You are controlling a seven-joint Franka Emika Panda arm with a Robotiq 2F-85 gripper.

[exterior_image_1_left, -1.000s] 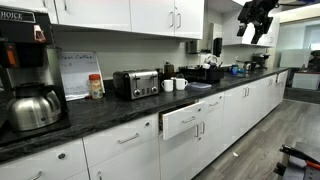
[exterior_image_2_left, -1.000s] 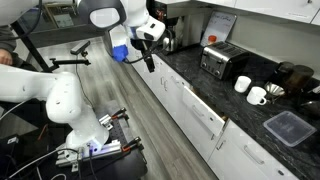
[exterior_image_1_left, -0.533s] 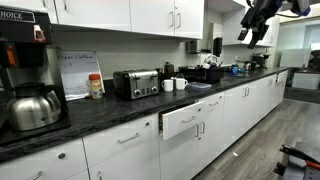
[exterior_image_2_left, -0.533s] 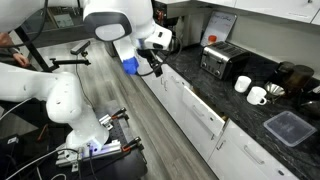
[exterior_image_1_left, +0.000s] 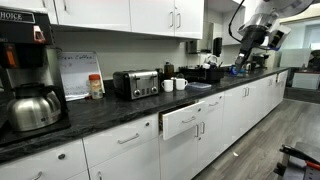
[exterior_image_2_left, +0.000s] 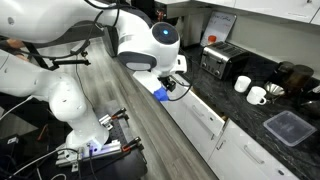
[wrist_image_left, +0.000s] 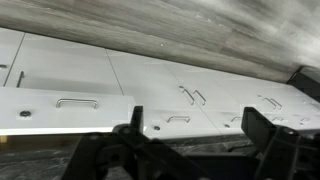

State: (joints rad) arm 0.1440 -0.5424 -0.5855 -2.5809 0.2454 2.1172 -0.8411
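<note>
My gripper [wrist_image_left: 200,138] is open, its two dark fingers [wrist_image_left: 135,125] wide apart with nothing between them. In the wrist view it looks at white cabinet fronts, and a partly pulled-out drawer [wrist_image_left: 60,108] with a metal handle [wrist_image_left: 77,102] sits at the left. In both exterior views the gripper [exterior_image_1_left: 250,38] [exterior_image_2_left: 172,86] hangs in the air by the counter's edge, touching nothing. The open drawer [exterior_image_1_left: 190,118] juts out from the row of white cabinets below the dark counter [exterior_image_1_left: 110,108].
On the counter stand a coffee maker [exterior_image_1_left: 30,80], a toaster [exterior_image_1_left: 137,83] [exterior_image_2_left: 222,62], white mugs [exterior_image_1_left: 175,84] [exterior_image_2_left: 256,94] and a clear lidded container [exterior_image_2_left: 288,127]. Upper cabinets [exterior_image_1_left: 130,14] hang above. A wooden floor [exterior_image_2_left: 130,110] runs along the cabinets.
The arm has come down a little and shifted slightly sideways, still well above the counter. The gripper stays open.
</note>
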